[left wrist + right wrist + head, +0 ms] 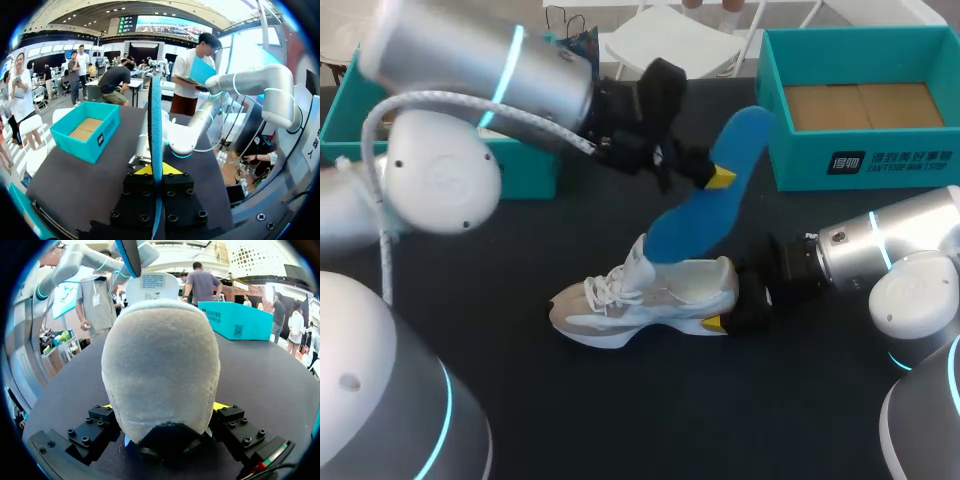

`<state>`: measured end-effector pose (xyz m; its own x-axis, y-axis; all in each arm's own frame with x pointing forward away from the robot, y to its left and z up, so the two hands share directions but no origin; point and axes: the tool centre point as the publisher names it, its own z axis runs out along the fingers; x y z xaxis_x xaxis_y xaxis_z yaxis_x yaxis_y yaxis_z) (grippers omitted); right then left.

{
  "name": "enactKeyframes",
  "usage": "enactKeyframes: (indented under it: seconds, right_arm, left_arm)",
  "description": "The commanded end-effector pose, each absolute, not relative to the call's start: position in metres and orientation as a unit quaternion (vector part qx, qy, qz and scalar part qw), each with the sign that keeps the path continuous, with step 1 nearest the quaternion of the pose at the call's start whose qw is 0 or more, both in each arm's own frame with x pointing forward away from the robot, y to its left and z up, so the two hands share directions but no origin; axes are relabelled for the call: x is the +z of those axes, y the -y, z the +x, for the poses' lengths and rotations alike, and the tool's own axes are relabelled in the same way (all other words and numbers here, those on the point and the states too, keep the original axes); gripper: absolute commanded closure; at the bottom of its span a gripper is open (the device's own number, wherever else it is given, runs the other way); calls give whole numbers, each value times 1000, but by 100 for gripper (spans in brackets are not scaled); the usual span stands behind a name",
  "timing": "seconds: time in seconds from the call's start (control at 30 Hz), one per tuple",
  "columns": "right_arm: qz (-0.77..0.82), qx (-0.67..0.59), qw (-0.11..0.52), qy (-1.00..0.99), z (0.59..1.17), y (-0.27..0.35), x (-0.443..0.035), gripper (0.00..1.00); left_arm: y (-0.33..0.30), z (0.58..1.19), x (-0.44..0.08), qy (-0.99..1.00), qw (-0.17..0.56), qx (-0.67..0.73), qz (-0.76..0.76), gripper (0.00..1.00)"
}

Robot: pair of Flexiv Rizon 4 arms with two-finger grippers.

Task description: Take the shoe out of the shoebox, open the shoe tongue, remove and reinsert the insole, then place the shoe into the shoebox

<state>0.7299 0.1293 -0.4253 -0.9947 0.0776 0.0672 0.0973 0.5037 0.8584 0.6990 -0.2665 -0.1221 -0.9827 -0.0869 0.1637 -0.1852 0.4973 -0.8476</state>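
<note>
Pincers are both closed on something. The left pincer holds the long blue foam insole in its upper part, with its fingers pressed on the two flat sides. The insole stands tilted, and its lower end is at the opening of the white and beige sports shoe. The shoe stands on its sole on the dark desk. The right pincer grips the heel from two sides. The open teal cardboard shoebox stands behind the right arm, apart from the shoe.
</note>
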Motion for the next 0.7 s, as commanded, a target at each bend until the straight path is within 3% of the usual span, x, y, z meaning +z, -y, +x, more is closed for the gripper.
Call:
enactKeyframes:
  seconds: [0.03, 0.7]
  right_arm:
    - [-51, -495, 10, 867, 730, -133, -430, 100]
    - [-51, -495, 10, 867, 730, -133, -430, 100]
  left_arm:
    - [245, 699, -113, 855, 61, 509, 78, 100]
    - [248, 701, -113, 874, 50, 477, 77, 100]
